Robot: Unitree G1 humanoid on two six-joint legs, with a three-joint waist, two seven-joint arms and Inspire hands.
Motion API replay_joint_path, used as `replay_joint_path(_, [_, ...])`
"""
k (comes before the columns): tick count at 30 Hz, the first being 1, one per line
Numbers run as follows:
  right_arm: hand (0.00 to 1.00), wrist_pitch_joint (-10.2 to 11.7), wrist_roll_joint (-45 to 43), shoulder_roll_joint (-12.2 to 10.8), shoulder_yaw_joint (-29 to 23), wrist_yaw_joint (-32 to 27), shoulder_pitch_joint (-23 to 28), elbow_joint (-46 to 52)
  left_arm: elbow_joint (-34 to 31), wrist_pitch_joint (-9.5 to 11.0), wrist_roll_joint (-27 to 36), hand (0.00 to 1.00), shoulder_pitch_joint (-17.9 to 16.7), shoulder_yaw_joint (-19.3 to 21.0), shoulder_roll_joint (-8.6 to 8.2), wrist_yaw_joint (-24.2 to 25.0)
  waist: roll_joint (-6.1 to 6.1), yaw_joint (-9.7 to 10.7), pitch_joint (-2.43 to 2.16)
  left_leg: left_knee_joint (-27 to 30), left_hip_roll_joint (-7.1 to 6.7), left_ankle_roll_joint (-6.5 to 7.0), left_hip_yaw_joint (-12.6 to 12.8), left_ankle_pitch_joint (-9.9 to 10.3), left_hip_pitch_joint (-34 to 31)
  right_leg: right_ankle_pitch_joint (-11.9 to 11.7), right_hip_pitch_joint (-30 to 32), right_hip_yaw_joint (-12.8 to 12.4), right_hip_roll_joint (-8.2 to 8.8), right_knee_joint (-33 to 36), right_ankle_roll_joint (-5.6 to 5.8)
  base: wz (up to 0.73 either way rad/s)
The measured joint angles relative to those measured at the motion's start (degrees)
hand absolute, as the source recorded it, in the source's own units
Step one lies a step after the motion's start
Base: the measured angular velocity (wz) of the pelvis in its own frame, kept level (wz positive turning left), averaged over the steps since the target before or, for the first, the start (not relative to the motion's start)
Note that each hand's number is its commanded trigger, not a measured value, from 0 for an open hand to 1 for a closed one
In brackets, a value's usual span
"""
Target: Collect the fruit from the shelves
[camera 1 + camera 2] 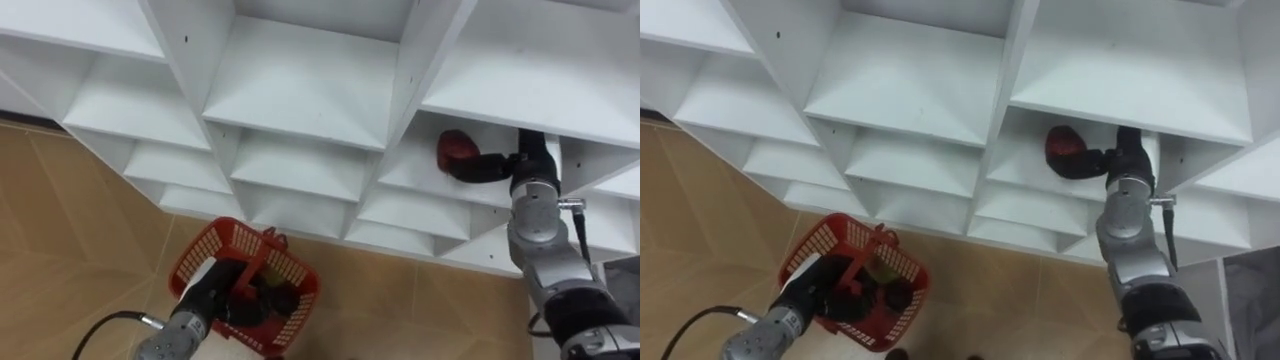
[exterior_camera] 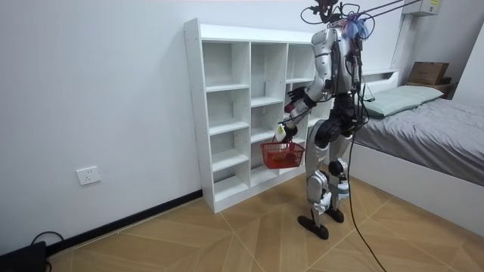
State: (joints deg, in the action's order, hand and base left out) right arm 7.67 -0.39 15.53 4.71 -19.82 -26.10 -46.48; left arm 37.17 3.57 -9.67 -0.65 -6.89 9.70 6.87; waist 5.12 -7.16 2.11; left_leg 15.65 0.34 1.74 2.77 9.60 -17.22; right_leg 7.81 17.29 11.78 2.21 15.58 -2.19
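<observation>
A dark red fruit (image 1: 455,150), round and glossy, sits in a compartment of the white closet (image 1: 300,90) at the frame's upper right, the right hand (image 1: 488,166) curled against it. At lower left the red mesh basket (image 1: 203,247) hangs by its handle from the left hand (image 1: 226,297), with dark rounded fruits (image 1: 281,298) inside

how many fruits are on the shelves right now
1: a red fruit in a right-column compartment, the right hand open against it. The basket in the left hand holds dark things I can't count; more may be hidden.
</observation>
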Motion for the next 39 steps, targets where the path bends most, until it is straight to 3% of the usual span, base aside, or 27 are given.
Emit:
replay_joint_path(8, [0.0, -0.1, -0.2, 0.6, 0.0, -0.1, -0.7, -0.1, 0.0, -1.3, 0.0, 1.0, 1.3, -0.1, -0.26, 0.1, -0.09, -0.3, 0.04, 0.7, -0.11, 0.04, 0.1, -0.2, -2.0, 0.0, 2.1, -0.3, 0.19, 0.7, -0.08, 0.0])
replay_joint_path(13, [0.0, -0.2, -0.4, 0.6, 0.0, -0.1, -2.1, -0.1, 1.6, -2.1, 0.1, 1.0, 3.6, -0.1, -1.78, 0.0, -0.62, -0.5, 0.37, 0.7, -0.16, 0.14, 0.4, -0.3, -2.3, -0.1, 2.6, -0.5, 0.32, 1.3, -0.1, -0.01])
replay_joint_path(19, [0.0, -0.2, -0.4, 0.6, 0.0, -0.2, -2.5, -0.1, 2.2, -2.9, 0.1, 1.0, 4.1, -0.2, -2.79, 0.0, -0.98, -0.8, 0.35, 0.9, -0.14, 0.1, 0.4, -0.4, -3.1, -0.1, 3.5, -0.4, 0.34, 1.5, -0.13, 0.0])
replay_joint_path(39, [0.0, -0.3, -2.5, -0.2, 2.0, 2.3, -2.1, -3.6, 7.0, -2.9, 2.9, 1.0, 6.6, -2.4, -3.79, -1.7, -2.04, -0.9, 0.39, 1.0, -0.12, 0.11, 0.4, -0.4, -3.2, -0.1, 3.9, -0.6, 0.39, 2.1, -0.21, 0.0])
